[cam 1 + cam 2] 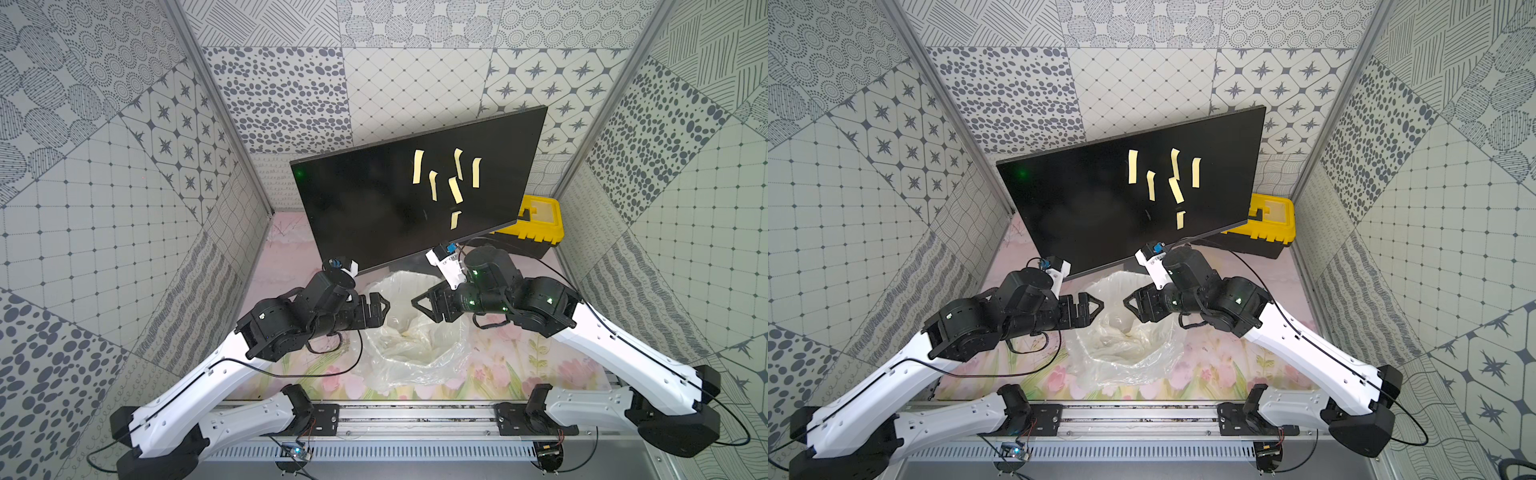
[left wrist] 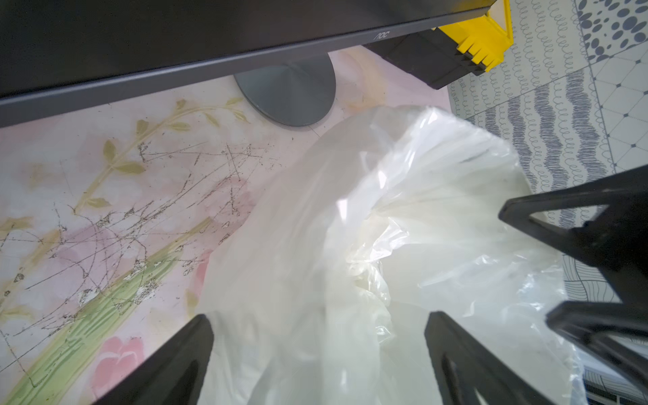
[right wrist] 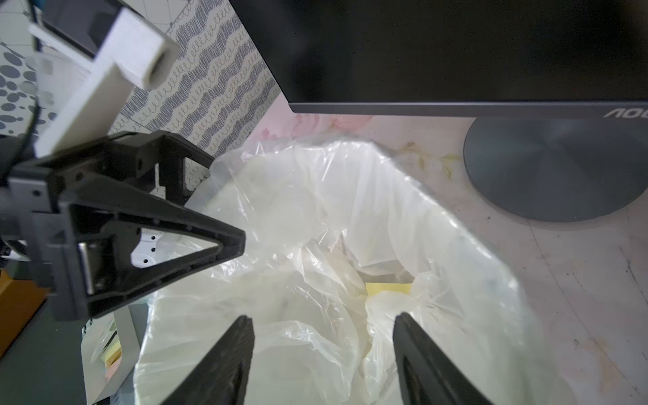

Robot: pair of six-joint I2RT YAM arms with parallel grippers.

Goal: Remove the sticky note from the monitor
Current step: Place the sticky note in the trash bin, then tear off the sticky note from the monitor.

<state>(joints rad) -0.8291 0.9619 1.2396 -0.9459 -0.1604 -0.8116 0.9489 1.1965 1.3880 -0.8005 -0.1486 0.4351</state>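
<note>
Finding: the monitor (image 1: 374, 199) stands at the back of the desk (image 1: 519, 365), angled, with a yellow-and-black toolbox (image 1: 536, 224) behind its right end. Six sticky notes (image 1: 417, 166) cling to the right half of the dark screen, several with edges curling off the glass.

Pincers: the right pincer (image 3: 322, 319) hangs over the mouth of the plastic bag (image 1: 419, 332) in front of the monitor's base. Its jaws are apart and nothing is between them. A yellow note (image 3: 387, 288) lies down inside the bag beyond its fingertips. The left pincer (image 2: 317, 317) faces it from the opposite side of the bag, jaws wide and empty.

Assessment: the step in hand appears to be the drop-off, with one note lying in the bag. The task is only partly done, given the six on the screen.

Next move, in my judgement: one arm must rise from the bag to the screen. The lowest strip (image 1: 455, 220) sits nearest the right pincer. The jaws should close on a lifted edge, not press flat on the glass, then peel away gently so the monitor does not rock.
</note>
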